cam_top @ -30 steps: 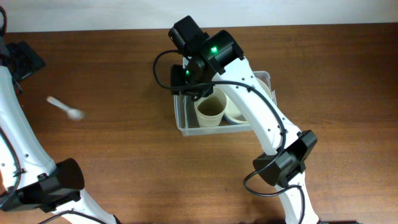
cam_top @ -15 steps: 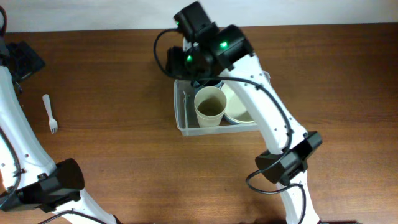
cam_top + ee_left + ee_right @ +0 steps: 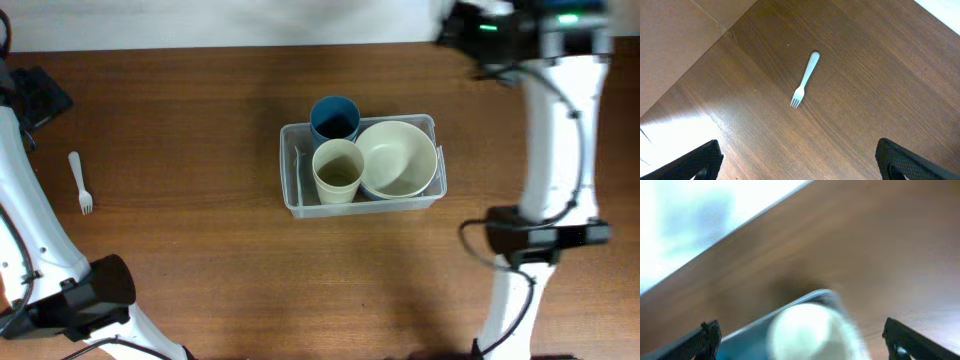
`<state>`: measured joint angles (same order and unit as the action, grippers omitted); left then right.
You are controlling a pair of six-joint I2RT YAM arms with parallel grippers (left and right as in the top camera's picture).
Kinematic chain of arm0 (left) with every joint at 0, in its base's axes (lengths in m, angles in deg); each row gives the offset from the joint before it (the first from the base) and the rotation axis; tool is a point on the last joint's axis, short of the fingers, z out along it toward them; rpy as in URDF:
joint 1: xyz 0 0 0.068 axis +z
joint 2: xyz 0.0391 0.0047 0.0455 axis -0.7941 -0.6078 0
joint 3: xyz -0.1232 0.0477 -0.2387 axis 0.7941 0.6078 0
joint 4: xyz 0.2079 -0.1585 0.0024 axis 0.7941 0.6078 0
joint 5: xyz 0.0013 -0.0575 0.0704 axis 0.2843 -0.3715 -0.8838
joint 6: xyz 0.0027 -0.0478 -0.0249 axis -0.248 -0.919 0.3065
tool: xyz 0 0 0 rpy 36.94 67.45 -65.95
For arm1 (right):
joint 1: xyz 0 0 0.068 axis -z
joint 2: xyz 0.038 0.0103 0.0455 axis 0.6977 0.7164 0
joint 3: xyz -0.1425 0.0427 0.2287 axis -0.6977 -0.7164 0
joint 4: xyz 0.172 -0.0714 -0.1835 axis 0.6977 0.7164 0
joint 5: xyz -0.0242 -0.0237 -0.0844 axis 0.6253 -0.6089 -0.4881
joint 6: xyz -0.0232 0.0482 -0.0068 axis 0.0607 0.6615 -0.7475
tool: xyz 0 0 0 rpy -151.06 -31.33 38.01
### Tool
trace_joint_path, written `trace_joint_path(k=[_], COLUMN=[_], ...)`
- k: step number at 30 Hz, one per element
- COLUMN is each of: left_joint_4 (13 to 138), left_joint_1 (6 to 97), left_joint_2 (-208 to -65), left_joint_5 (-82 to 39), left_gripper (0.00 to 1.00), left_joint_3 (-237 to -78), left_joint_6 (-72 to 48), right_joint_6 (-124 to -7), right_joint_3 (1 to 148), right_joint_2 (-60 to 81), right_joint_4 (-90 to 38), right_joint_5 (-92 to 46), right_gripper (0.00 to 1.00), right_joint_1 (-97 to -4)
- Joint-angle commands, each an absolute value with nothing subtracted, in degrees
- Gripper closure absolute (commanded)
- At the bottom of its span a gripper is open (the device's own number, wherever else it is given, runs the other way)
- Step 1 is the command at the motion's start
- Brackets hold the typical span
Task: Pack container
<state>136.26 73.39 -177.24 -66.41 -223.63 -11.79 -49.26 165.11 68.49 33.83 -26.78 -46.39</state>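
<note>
At the far left of the table [image 3: 200, 250] lies a white fork [image 3: 80, 182], the one loose thing outside the container. Its long axis runs nearly front to back in the overhead view, handle toward the far edge and prongs toward the near edge. The left pincer [image 3: 800, 162] hangs above it, released, its two fingertips spread wide with nothing between them. In the left wrist view the fork sits ahead of the gap and about centred on it. It slants across the picture, handle up to the right and prongs down to the left, so it lies largely across the line between the fingertips. My judgement is that the wrist needs little or no turn before closing, as the fingertips would already close across the handle and not along it.

The container [image 3: 292, 196] stands mid-table, well apart from the fork and to its right, long side running left to right. It holds a blue cup [image 3: 335, 118], a cream cup [image 3: 338, 170] and a cream bowl [image 3: 398, 158].

At the far right, the right pincer [image 3: 802, 341] is high and blurred, also released and empty, beyond the container. The left arm is plainly the nearer one to the fork.
</note>
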Motion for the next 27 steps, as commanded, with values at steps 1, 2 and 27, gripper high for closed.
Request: trace_joint_path(k=[1,2,27], left_joint_4=[136.3,136.3,136.3], left_joint_1=[73.7,73.7,73.7], left_joint_2=[-177.9,-177.9,-177.9], left_joint_5=[-66.4,-66.4,-66.4], left_gripper=[0.0,0.0,0.0], left_joint_3=[-223.2,-223.2,-223.2], left_joint_6=[-12.6,-12.6,-12.6], right_joint_6=[-50.8,-51.2,-57.0], right_joint_3=[165.7,165.7,141.5], right_joint_2=[66.8,66.7,68.1], right_joint_4=[38.6,38.6,35.3], right_joint_5=[-33.1,-33.1,-37.2], right_gripper=[0.01,0.01,0.01], right_joint_1=[-33.8,-31.7,-9.2])
